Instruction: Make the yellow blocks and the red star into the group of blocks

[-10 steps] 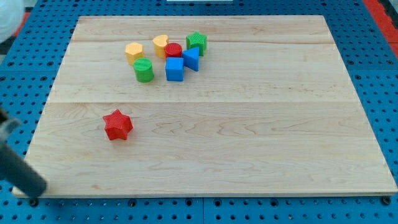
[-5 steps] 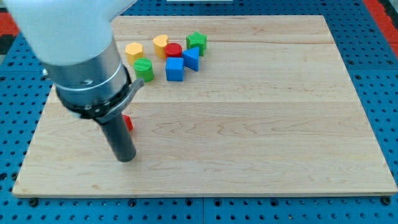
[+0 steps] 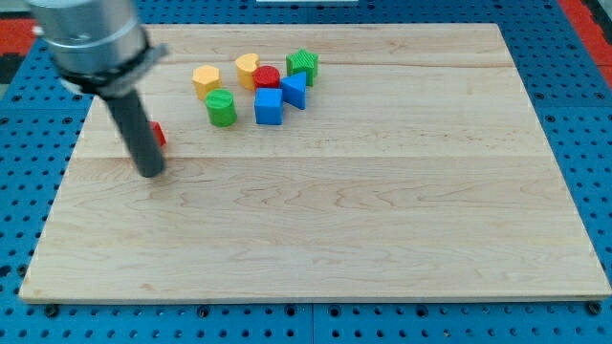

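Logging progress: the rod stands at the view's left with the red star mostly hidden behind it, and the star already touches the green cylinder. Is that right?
Not quite. The camera view shows the red star apart from the green cylinder, with bare board between them. The rest holds: my tip is at the view's left, and the rod hides most of the star.

1. A pale wooden bench (image 3: 382, 220) lies on a blue pegboard (image 3: 583, 115).
2. A green cylinder (image 3: 221, 108) stands near the bench's top edge, left of centre.
3. A blue cube (image 3: 269, 106) sits just to its right.
4. A second blue block (image 3: 295, 90) touches that cube.
5. A small red block (image 3: 267, 77) sits above the cube.
6. A green star (image 3: 302, 64) lies nearest the top edge.
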Tool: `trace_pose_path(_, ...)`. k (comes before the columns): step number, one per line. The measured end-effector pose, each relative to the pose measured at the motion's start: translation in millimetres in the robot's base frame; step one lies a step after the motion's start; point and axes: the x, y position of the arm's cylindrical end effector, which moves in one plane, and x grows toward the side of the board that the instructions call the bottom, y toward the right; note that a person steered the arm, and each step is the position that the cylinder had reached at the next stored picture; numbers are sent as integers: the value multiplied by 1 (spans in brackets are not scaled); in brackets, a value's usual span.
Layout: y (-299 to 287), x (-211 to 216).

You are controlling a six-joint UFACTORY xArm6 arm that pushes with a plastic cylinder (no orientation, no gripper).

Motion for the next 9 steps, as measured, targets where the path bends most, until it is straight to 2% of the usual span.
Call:
trace_pose_path(1, -37, -16)
trace_pose_path(3, 15, -33)
trace_pose_path(5, 41, -28)
trace_pose_path(9, 67, -73)
